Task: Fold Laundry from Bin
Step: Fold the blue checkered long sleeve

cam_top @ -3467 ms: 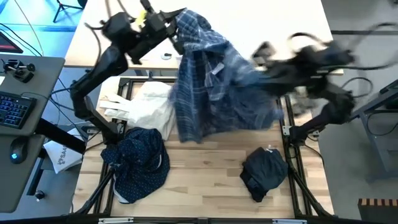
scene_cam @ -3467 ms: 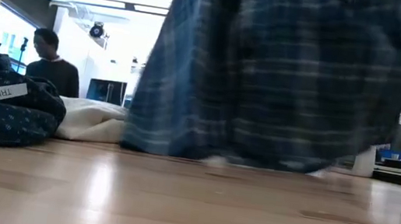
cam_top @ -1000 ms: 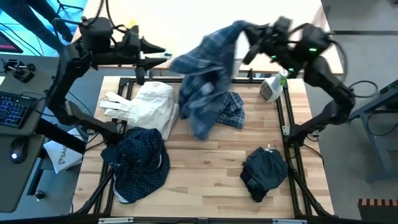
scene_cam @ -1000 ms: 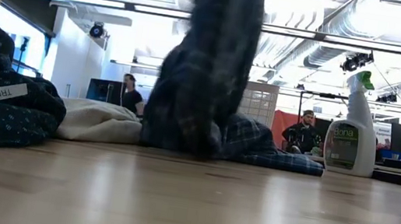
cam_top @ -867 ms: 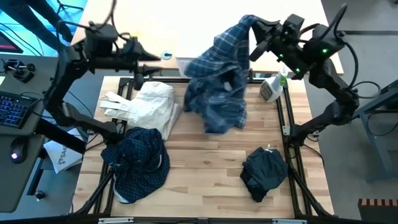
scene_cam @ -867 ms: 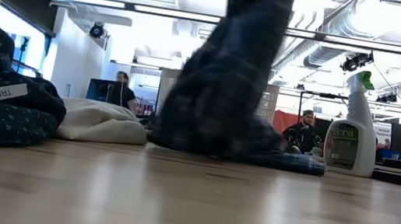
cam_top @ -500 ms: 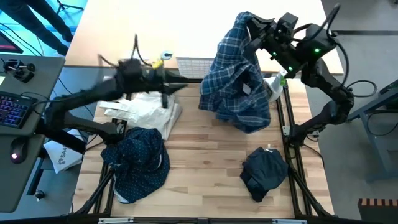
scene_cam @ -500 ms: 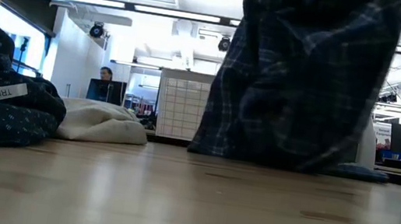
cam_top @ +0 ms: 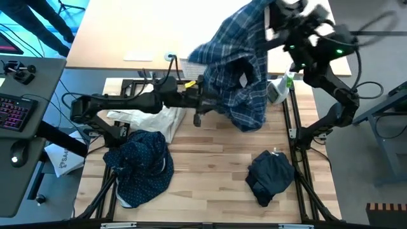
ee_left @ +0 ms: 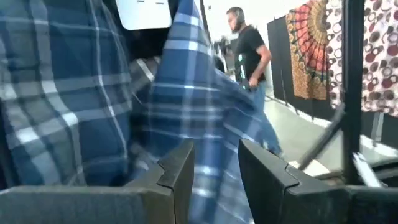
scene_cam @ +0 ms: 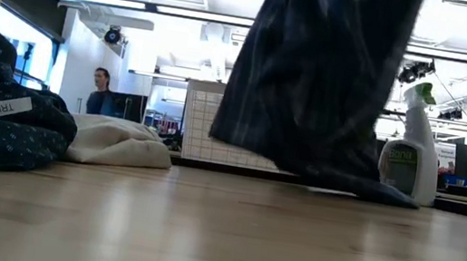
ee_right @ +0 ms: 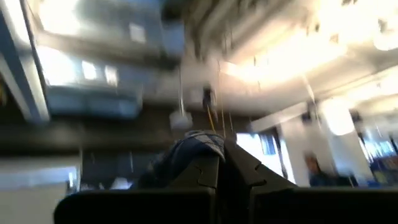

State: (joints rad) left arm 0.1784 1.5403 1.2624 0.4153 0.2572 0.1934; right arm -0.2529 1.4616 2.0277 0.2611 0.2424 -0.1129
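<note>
My right gripper (cam_top: 275,18) is shut on the blue-and-white plaid shirt (cam_top: 241,70) and holds it high over the table's far right. In the low view the shirt (scene_cam: 323,79) hangs as a dark curtain. My left gripper (cam_top: 208,102) reaches across from the left to the shirt's left side. In its wrist view the gripper (ee_left: 216,168) is open, with plaid cloth (ee_left: 186,93) right in front of the gap. The white lattice bin (cam_top: 194,65) stands at the far edge. The dotted navy shirt (cam_top: 140,166) and the plain dark navy piece (cam_top: 270,175) lie bunched on the table. My right gripper pinches a bunched bit of the plaid shirt's top (ee_right: 194,144) between its two shut fingers. The shirt hangs slack below it, and its lowest end (scene_cam: 363,187) reaches down to the table by the spray bottle. My left gripper is close against the plaid cloth; I cannot tell whether it touches.
A cream-white cloth bag (cam_top: 149,113) lies at the far left under my left arm. A spray bottle (cam_top: 278,89) stands at the far right, right behind the hanging shirt. Bare wood lies in the near middle (cam_top: 210,178). People stand in the room beyond.
My right gripper has risen and gone toward the far right edge with the plaid shirt. The shirt still hangs, with only its lower end by the table. My left gripper has let go of the shirt's top and come down to the shirt's left side.
</note>
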